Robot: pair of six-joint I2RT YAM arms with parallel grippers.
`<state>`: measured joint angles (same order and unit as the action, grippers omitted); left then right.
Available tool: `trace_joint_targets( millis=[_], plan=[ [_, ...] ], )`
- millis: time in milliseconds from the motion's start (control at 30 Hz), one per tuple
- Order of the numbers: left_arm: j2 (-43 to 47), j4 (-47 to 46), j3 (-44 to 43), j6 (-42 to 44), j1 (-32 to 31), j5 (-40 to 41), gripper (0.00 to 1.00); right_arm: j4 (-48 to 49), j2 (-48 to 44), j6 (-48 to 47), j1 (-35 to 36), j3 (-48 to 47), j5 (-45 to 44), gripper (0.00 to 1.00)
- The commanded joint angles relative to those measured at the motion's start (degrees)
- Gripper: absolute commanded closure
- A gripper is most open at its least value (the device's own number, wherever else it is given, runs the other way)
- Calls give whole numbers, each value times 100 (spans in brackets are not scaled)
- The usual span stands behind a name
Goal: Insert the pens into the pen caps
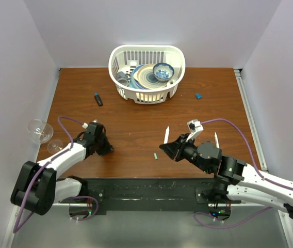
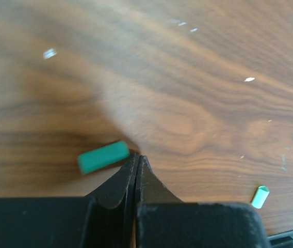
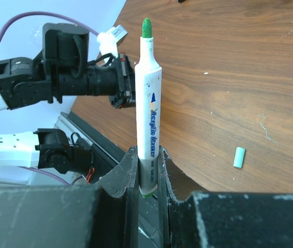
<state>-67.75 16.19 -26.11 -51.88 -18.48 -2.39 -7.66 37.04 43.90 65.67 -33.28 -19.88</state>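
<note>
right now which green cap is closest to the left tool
The darker green cap lying right beside the left tool; the paler cap lies well apart.

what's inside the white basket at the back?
Stacked plates, a blue patterned bowl on them, what looks like a grey cup at left. Anything beneath the plates is hidden.

cap: blurred, edges smeared; contact with left gripper cannot be told.
pen: lower end visible between right gripper jaws.
second pen: lower end hidden behind right arm.
</note>
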Motion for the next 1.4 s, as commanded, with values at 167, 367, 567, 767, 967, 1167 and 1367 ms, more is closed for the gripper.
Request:
trace_joint_targets(
  millis=[167, 367, 567, 767, 967, 1167, 1367],
  plan=[
    [-231, 331, -1227, 1055, -165, 221, 100, -86, -372, 22, 16, 32, -271, 100],
    [-195, 1808, -2117, 2682, -138, 1092, 76, -245, -469, -4, 7, 23, -306, 100],
    [-852, 2273, -2592, 3157, -77, 512, 51, -394, -469, -22, 7, -64, -280, 100],
    [-1126, 2451, -2575, 3131, -24, 284, 41, -605, -627, -48, 16, -118, -385, 100],
    [-1522, 2513, -2575, 3193, -6, 73, 40, -587, -680, -13, 7, -109, -385, 100],
    [-1689, 2442, -2469, 3228, -7, -314, 39, -623, -706, -31, 7, -118, -420, 100],
    [-1742, 2460, -2478, 3228, -6, -226, 36, -693, -803, -48, 16, -153, -473, 100]
  ],
)
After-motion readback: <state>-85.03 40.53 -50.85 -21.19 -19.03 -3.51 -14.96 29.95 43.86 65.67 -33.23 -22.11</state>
